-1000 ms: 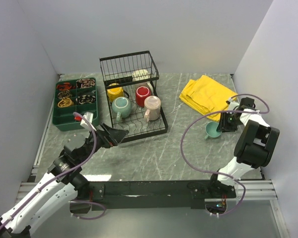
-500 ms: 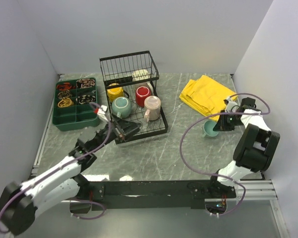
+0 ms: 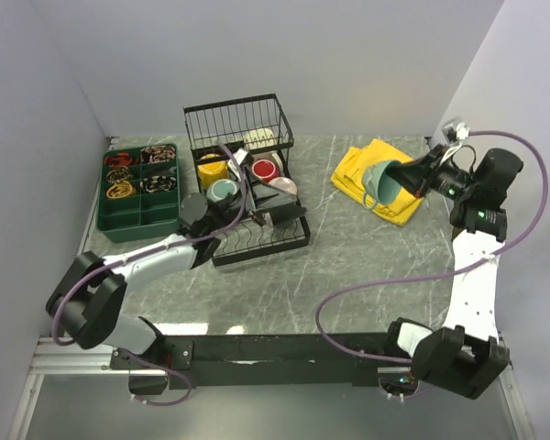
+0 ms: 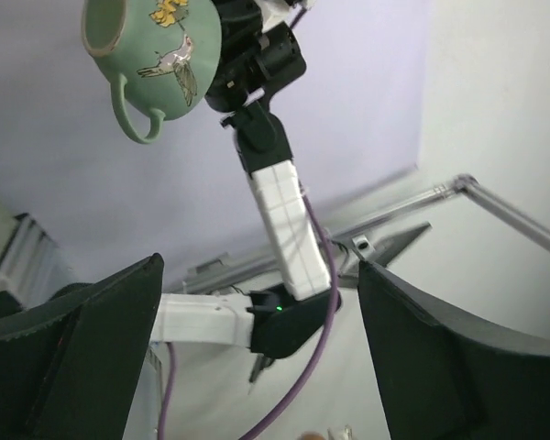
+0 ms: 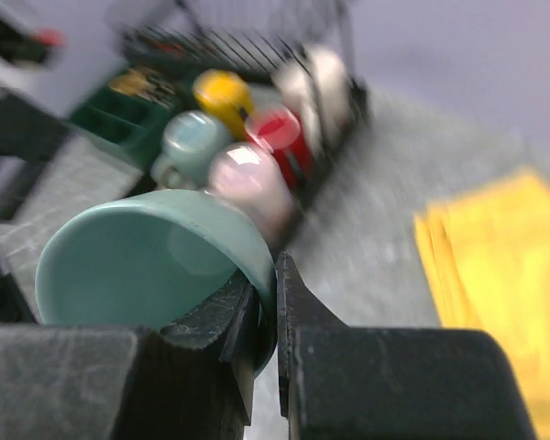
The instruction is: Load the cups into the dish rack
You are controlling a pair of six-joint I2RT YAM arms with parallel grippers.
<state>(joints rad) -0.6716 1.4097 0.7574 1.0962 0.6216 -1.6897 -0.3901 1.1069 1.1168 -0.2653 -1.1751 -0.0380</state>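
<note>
Dish rack (image 3: 239, 123): five cups (image 3: 263, 170); right claw (image 3: 399, 175): teal cup (image 3: 379, 182).

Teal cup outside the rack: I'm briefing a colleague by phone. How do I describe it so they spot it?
Find the yellow cloth at the back right. Above it the right gripper holds a teal cup by its rim, tipped sideways, base toward the dish rack. It is the only cup in the air; the second teal cup sits in the rack.

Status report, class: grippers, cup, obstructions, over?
Right gripper shut on teal cup, aloft. Left gripper open over dish rack front. Left arm may block loading.
</note>
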